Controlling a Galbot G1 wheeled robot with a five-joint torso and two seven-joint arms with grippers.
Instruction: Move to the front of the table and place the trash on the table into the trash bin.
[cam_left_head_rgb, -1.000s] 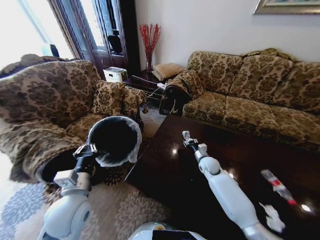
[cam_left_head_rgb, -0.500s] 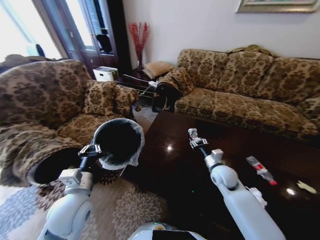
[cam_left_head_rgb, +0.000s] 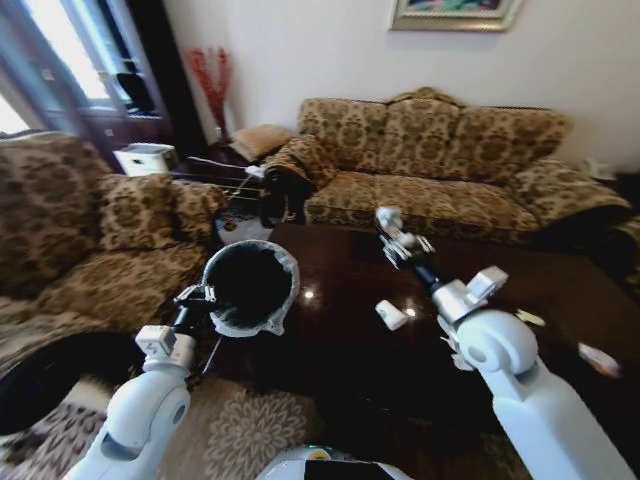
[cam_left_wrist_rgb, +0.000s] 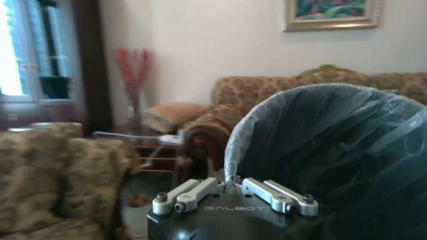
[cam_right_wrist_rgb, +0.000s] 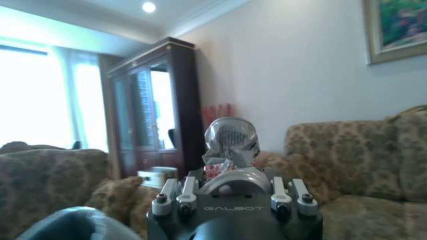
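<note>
Head view: the left gripper (cam_left_head_rgb: 197, 296) is clamped on the rim of the trash bin (cam_left_head_rgb: 250, 288), holding it tilted with its mouth toward the camera, at the near left corner of the table (cam_left_head_rgb: 340, 350). The right gripper (cam_left_head_rgb: 393, 232) is raised above the table's far side, closed on a crumpled silvery wrapper (cam_left_head_rgb: 388, 218). On the tabletop lie a white paper cup (cam_left_head_rgb: 391, 315) on its side, a yellowish scrap (cam_left_head_rgb: 531, 318) and a blurred piece (cam_left_head_rgb: 598, 359) near the right edge (type not discernible). Left wrist view: the fingers (cam_left_wrist_rgb: 195, 191) are shut on the bin's bag-lined rim (cam_left_wrist_rgb: 235, 150). Right wrist view: the fingers (cam_right_wrist_rgb: 182, 192) grip the wrapper (cam_right_wrist_rgb: 231, 140), which stands upright between them
</note>
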